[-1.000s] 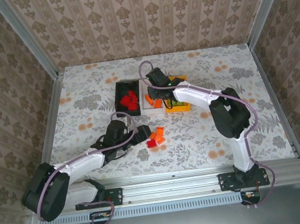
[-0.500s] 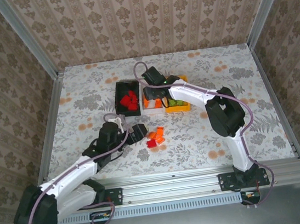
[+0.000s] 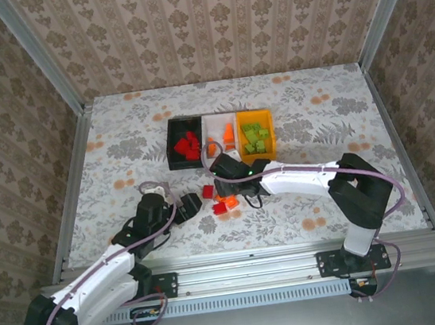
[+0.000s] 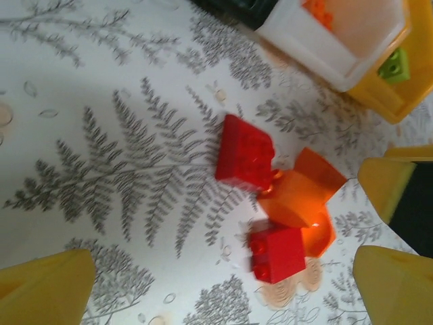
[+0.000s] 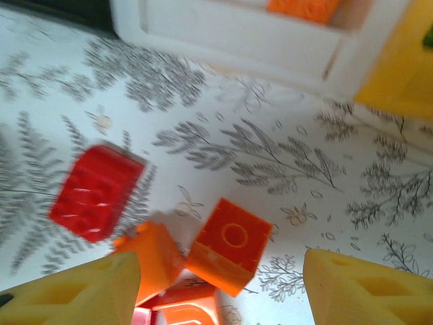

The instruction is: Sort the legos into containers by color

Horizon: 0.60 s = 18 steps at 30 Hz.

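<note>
R hand (image 5: 222, 267) spread, empty, fingers either side of an orange brick (image 5: 230, 244) in the loose pile on the surface (image 5: 270, 156), near the white bin (image 5: 230, 37). L hand (image 4: 223, 264) also spread, beside same pile. Brick prob. light, rigid, slick: pinch flat side walls, not corners/studs, or it'll squirt out.

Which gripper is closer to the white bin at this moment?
Right. The right gripper hangs over the loose bricks just in front of the white bin, on its near side. The left gripper is farther back, to the near left of those bricks.
</note>
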### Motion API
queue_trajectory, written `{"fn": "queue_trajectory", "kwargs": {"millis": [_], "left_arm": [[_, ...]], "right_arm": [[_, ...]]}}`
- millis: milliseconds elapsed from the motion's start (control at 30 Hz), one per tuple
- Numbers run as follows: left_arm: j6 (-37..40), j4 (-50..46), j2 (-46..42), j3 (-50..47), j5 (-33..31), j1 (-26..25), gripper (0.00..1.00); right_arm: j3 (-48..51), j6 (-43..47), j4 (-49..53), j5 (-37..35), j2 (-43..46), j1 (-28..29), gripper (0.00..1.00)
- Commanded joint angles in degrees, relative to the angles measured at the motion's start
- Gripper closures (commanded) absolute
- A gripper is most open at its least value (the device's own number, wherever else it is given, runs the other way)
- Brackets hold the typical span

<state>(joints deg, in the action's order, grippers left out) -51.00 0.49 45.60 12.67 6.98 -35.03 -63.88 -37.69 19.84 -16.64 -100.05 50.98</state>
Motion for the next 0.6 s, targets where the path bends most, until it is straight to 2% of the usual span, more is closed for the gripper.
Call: {"fn": "queue_trajectory", "kwargs": {"millis": [0,200,567], "left_arm": [[-0.73,-1.55,-1.70,-0.54,-0.67,0.40,0.00],[-1.59,-2.56,-5.17,-2.26,-1.35,0.40,0.00],[-2.25,-4.28,-8.16,-3.17,-2.45,0.40,0.00]], "right_arm": [[0.59,-5.10,-2.60,0.98,-2.47,-0.52,0.36],[1.49,-4.60,-3.25,-2.85,-4.30,-1.03,0.37],[1.89,-5.10,-5.57,-0.46,-8.16,-2.02,0.41]]}}
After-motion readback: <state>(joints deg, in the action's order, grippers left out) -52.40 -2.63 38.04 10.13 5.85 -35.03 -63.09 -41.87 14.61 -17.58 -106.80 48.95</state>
